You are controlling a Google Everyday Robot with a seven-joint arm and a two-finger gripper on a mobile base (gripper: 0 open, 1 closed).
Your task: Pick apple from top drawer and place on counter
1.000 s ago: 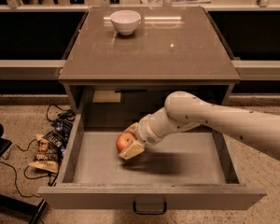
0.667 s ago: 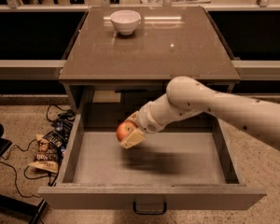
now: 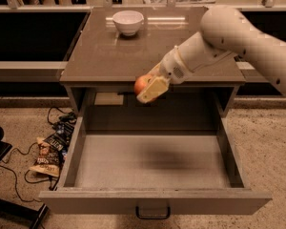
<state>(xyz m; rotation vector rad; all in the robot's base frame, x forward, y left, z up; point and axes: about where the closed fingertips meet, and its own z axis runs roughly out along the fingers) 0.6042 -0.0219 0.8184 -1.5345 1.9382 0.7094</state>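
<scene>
Gripping the apple (image 3: 140,83) firmly in the gripper (image 3: 148,88), I have it at the counter's (image 3: 105,56) front edge, above the open top drawer (image 3: 152,163). Risk, my judgement: clipping that edge on the way inward could knock it loose into the drawer.

The glossy brown-grey counter (image 3: 100,56) carries a white bowl (image 3: 128,22) near its back edge. The gripper (image 3: 147,88) is in the air at the counter's front edge, clamped around the apple (image 3: 141,83).
</scene>
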